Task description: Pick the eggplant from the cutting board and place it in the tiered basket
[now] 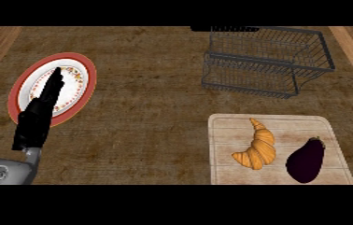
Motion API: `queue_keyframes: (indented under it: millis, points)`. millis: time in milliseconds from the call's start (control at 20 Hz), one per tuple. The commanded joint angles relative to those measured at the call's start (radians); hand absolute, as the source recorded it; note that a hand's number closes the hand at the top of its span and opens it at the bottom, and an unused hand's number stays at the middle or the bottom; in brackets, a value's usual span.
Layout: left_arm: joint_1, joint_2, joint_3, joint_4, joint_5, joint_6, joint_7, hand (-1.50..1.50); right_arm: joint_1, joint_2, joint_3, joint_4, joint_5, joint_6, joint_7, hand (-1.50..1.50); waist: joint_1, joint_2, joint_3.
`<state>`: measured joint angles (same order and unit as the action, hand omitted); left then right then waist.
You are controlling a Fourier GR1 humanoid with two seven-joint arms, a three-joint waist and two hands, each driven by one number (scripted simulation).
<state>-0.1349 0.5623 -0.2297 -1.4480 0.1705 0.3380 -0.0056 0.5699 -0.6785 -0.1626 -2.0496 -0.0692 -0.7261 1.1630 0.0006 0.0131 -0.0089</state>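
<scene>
Head view is looking steeply down at a brown wooden bench (151,126). At the lower right, a pale cutting board (228,172) is lying flat on it. Two things are resting on this board. The eggplant (305,161), dark purple, is lying near the board's right side, with its stem end pointing up and to the right. It is sitting free, and no hand is touching it. A golden croissant (257,146) is lying just beside it on the left, curved, with its narrow tip pointing upward; the two are apart.

Above the board, toward the upper right, the tiered basket (265,60) of dark wire is standing on the bench. It is well apart from the eggplant, and I am seeing nothing inside its tiers.

At the left side, a round plate (76,86) with a red rim and a flowered white middle is lying on the bench. The left hand (38,116) is showing over this plate, black, coming from a grey forearm at the lower left corner. Its fingers (53,81) are standing straight and released, pointing up, grasping nothing. This hand is resting far from the cutting board.

The right hand is not appearing anywhere.
</scene>
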Motion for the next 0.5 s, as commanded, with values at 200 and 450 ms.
queue_keyframes:
  millis: [200, 450]
  points:
    - [-0.046, -0.031, -0.022, 0.012, -0.041, 0.015, 0.03, 0.0, -0.071, -0.106, -0.016, 0.005, -0.136, 0.004, 0.323, -1.5, 0.026, 0.0, 0.004]
    - [-0.065, -0.063, -0.04, 0.033, -0.055, 0.016, 0.045, 0.0, -0.104, -0.164, 0.057, 0.062, -0.214, -0.019, 0.325, -1.5, 0.037, 0.003, 0.004]
